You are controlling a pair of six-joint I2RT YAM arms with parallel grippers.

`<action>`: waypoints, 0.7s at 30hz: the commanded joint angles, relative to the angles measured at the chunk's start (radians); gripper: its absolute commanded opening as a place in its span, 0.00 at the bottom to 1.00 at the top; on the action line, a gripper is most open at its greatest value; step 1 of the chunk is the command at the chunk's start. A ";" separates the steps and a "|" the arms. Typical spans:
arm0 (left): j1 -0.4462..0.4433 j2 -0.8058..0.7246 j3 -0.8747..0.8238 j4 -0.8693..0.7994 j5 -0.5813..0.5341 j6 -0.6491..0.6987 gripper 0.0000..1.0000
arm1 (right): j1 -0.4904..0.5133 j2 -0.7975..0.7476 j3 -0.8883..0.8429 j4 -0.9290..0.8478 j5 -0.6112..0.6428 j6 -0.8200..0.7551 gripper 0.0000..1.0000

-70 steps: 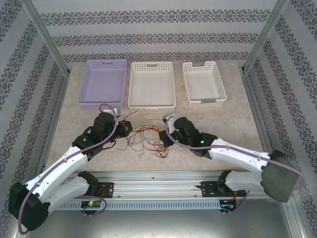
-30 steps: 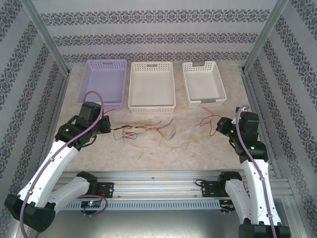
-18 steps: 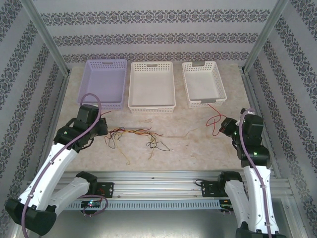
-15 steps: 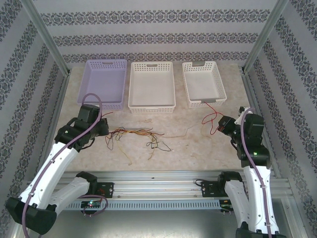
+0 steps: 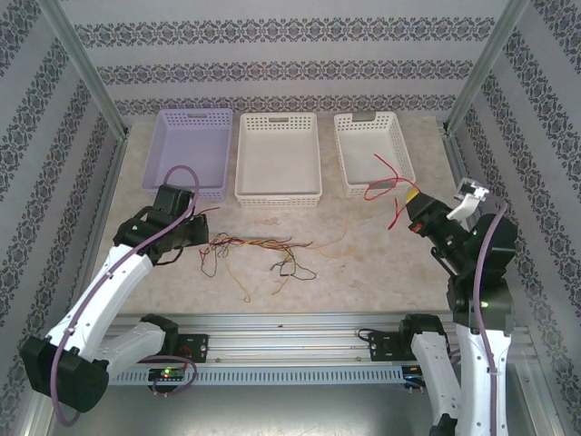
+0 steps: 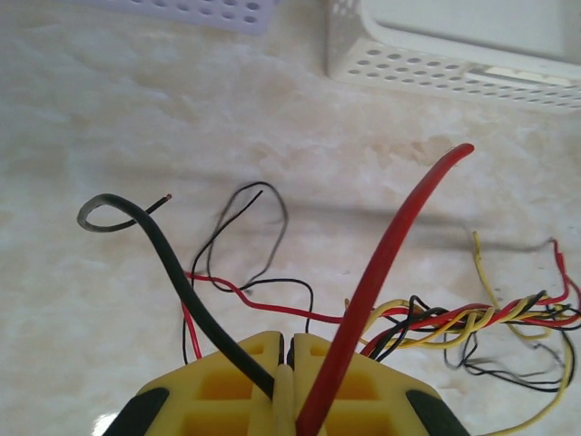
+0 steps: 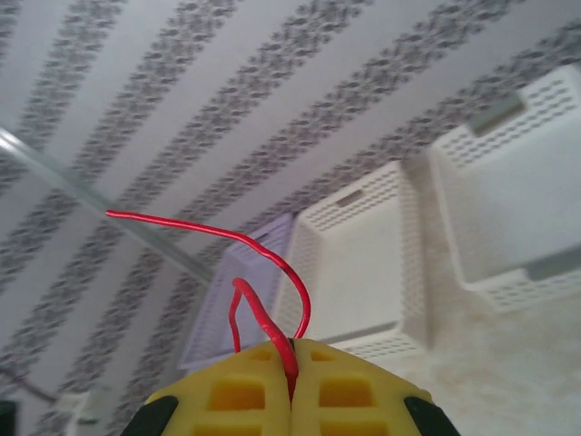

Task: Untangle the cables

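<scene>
Two strands are pinched in the left fingers (image 6: 238, 380) on the left wrist cam: a black cable (image 6: 172, 263) and a red strand (image 6: 399, 236). We reckon that anchors the tangle (image 6: 472, 318) lying on the desk (image 6: 109, 109).

Right wrist cam: the right fingers (image 7: 245, 391) are clamped on a lone red cable (image 7: 272, 263), held up clear.

From above, the tangle (image 5: 263, 247) sits mid-desk, short of the baskets (image 5: 277, 198), with open room either side.

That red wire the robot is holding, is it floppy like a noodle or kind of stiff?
Probably a bit springy: the red wire keeps its curves above the shut right gripper instead of hanging limp. It is likely very light, since it looks so thin. It might slip, because the fingers pinch it at just one spot.
</scene>
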 commanded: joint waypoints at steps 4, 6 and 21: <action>-0.030 0.069 0.023 0.199 0.153 -0.085 0.24 | 0.161 0.087 0.010 0.126 -0.087 0.024 0.00; -0.054 0.098 0.028 0.243 0.160 -0.097 0.28 | 0.251 0.122 0.021 0.130 -0.053 -0.007 0.00; -0.173 0.051 -0.051 0.517 0.293 -0.101 0.86 | 0.502 0.364 0.064 0.185 0.087 -0.094 0.00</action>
